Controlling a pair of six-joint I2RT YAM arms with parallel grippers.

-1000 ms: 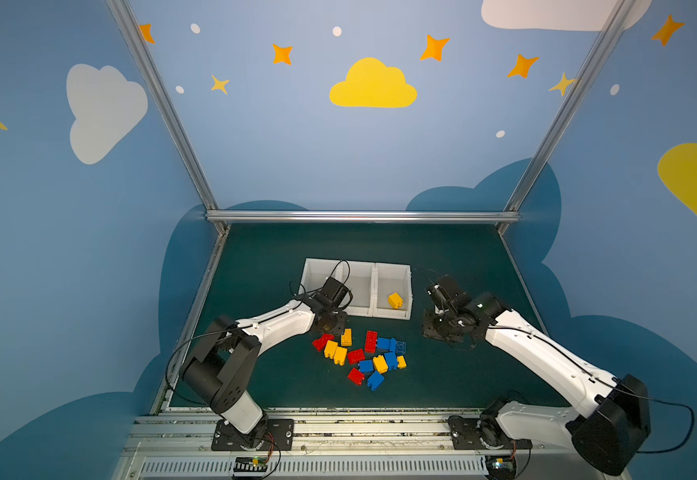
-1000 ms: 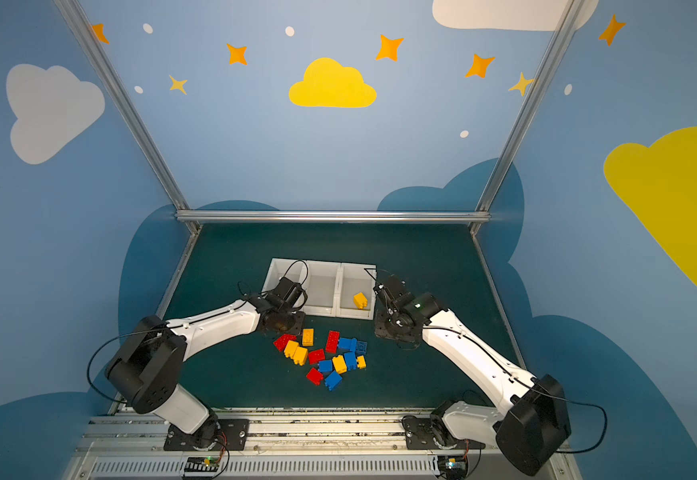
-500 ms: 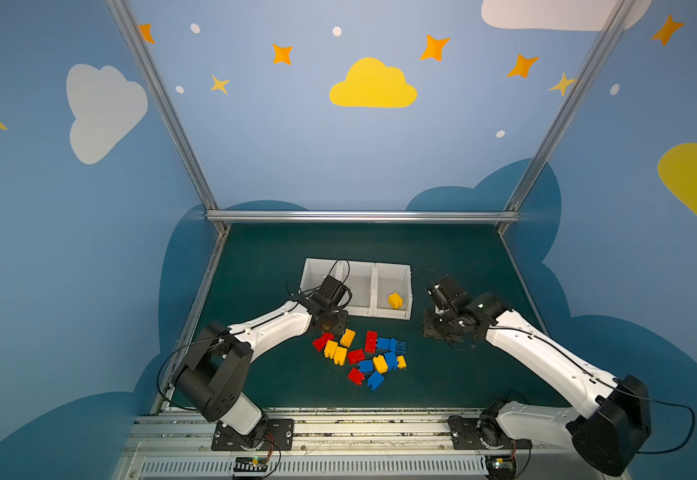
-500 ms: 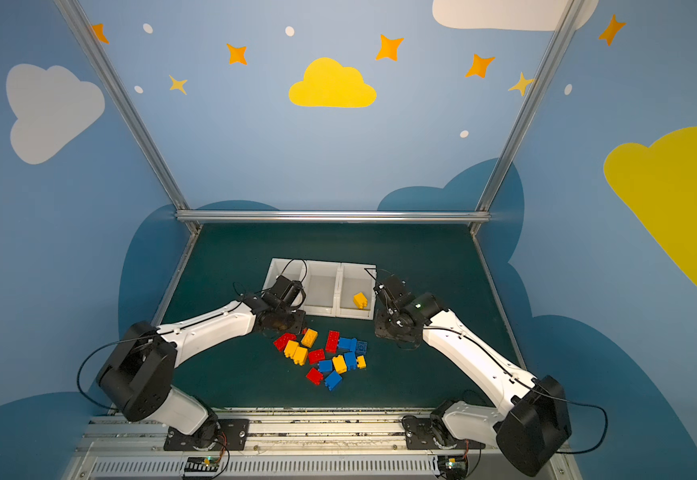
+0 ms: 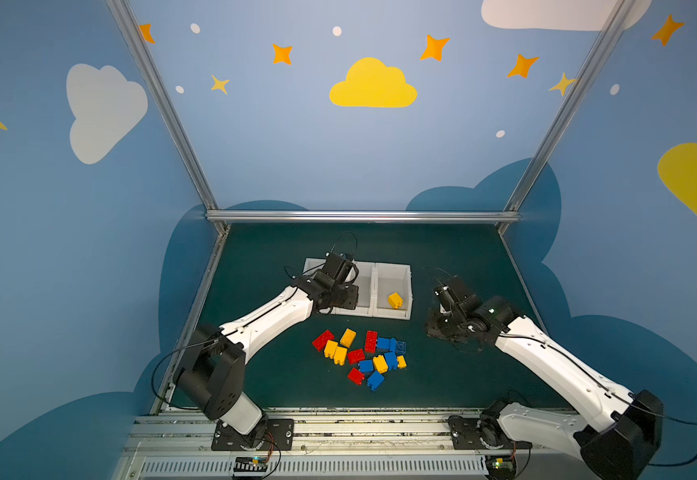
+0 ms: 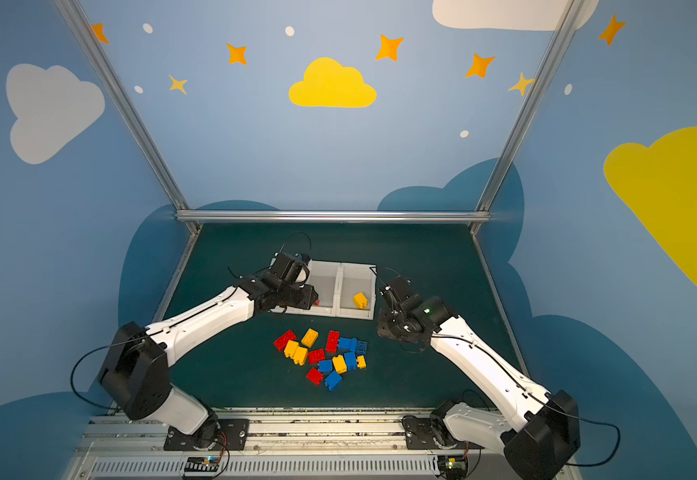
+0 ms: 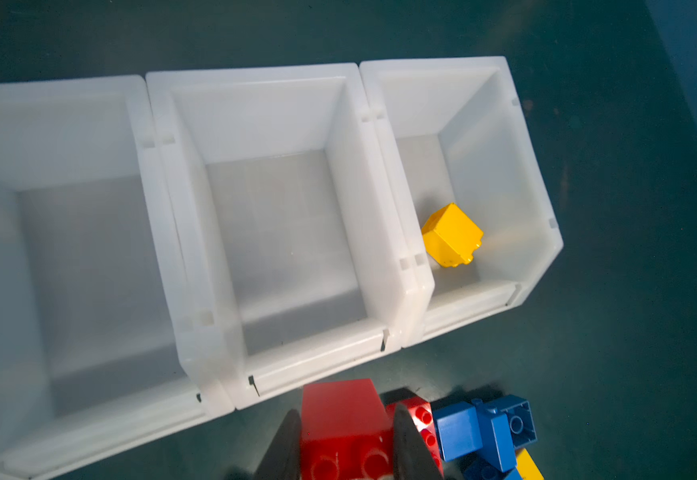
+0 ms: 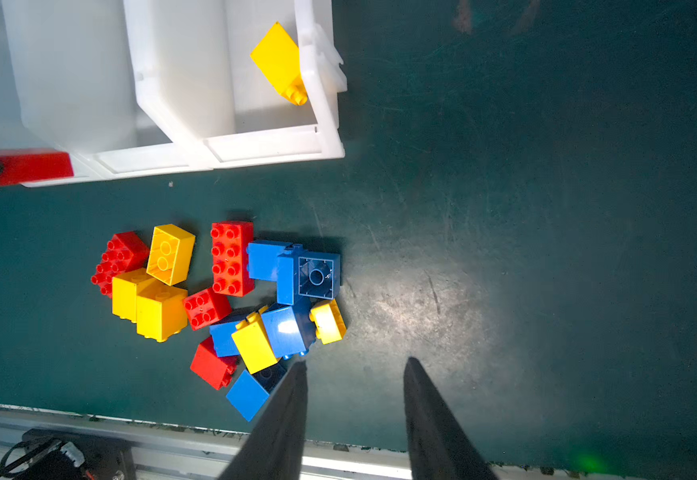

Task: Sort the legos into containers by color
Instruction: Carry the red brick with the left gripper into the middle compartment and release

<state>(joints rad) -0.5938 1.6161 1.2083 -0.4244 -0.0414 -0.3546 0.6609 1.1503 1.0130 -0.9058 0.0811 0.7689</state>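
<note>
Across both top views we see the left arm stretched to the front of the containers, three white bins joined in a row near the middle of the green mat. The right arm hangs just right of them. The loose legos lie clustered on the mat before the row, between the two arms. Around the mat stand blue walls painted with clouds and stars, framed by aluminium rails. The wrist housings hide both sets of jaws. A top view gives only a sliver of a red brick at the left wrist's tip.

From the left wrist we see what is hidden there: the left gripper is clamped on that red brick, holding it above the mat just short of the row's front rim. It lines up with the middle bin. A yellow brick lies tipped in the right-end bin, studs toward that bin's front.

From the right wrist, the right gripper has its jaws apart with nothing between them, over bare mat beside the pile. This view alone gives the pile's detail. A long red brick lies studs up, its long axis running toward the containers, and a blue brick near it shows its hollow underside. The held red brick appears as a long bar along the row's front rim.
</note>
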